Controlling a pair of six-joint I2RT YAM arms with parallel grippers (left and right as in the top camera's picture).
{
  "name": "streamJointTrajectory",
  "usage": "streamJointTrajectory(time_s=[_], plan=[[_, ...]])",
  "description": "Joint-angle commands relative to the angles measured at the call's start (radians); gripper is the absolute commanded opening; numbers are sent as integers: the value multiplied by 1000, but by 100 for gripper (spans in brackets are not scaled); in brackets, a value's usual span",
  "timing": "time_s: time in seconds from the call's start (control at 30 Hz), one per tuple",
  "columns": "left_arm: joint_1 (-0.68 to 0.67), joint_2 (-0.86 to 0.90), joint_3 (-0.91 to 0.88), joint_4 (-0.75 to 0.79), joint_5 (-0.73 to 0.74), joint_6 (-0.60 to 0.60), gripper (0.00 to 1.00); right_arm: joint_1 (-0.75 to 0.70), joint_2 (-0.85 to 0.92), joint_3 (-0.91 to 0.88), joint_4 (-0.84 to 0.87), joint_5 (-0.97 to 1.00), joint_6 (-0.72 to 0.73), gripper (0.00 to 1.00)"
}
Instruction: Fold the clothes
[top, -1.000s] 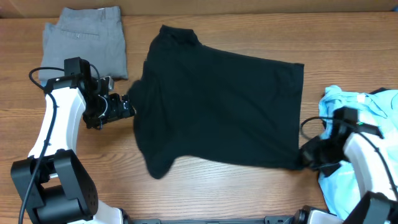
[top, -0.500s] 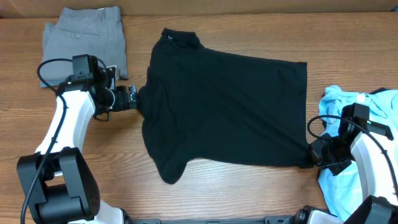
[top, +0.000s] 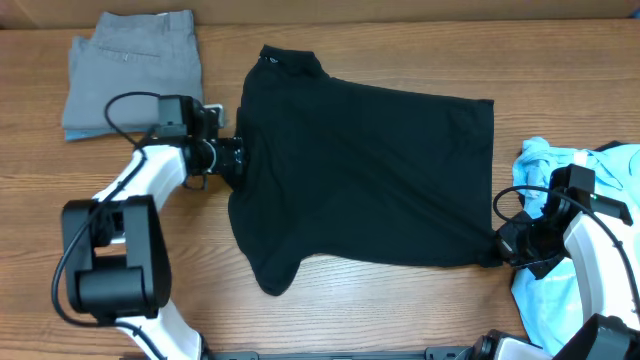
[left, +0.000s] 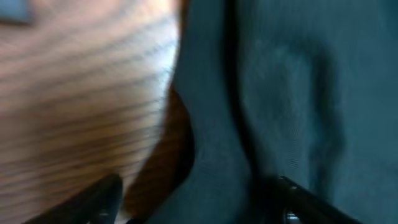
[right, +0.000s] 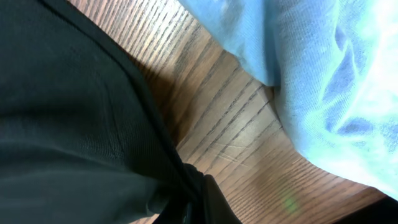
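The black shirt (top: 360, 175) lies spread flat on the wooden table, with its collar (top: 285, 60) at the far left. My left gripper (top: 232, 160) is at the shirt's left edge. In the left wrist view its fingers (left: 199, 202) stand wide apart, astride the black cloth (left: 280, 93). My right gripper (top: 503, 245) is at the shirt's near right corner. In the right wrist view it (right: 186, 199) is shut on the black hem (right: 62, 112). The light blue tee (top: 565, 200) lies crumpled at the right edge, and also shows in the right wrist view (right: 311, 74).
Folded grey trousers (top: 135, 70) lie at the far left corner. The blue tee partly lies under my right arm (top: 590, 250). Bare table (top: 400, 300) runs along the front, below the shirt.
The shirt first shifted right and flattened out. My left gripper came down and moved right, over the shirt's left edge. My right gripper moved slightly right, then held still.
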Motion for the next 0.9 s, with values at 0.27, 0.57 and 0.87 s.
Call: streamJointTrajectory(time_s=[0.27, 0.57, 0.87], plan=[[104, -21, 6, -126, -166, -28, 15, -3, -12, 14, 2, -2, -17, 4], [172, -35, 9, -147, -131, -8, 17, -3, -12, 14, 2, -2, -27, 4], [189, -66, 111, -253, -171, -12, 20, -3, -12, 14, -2, -2, -27, 4]])
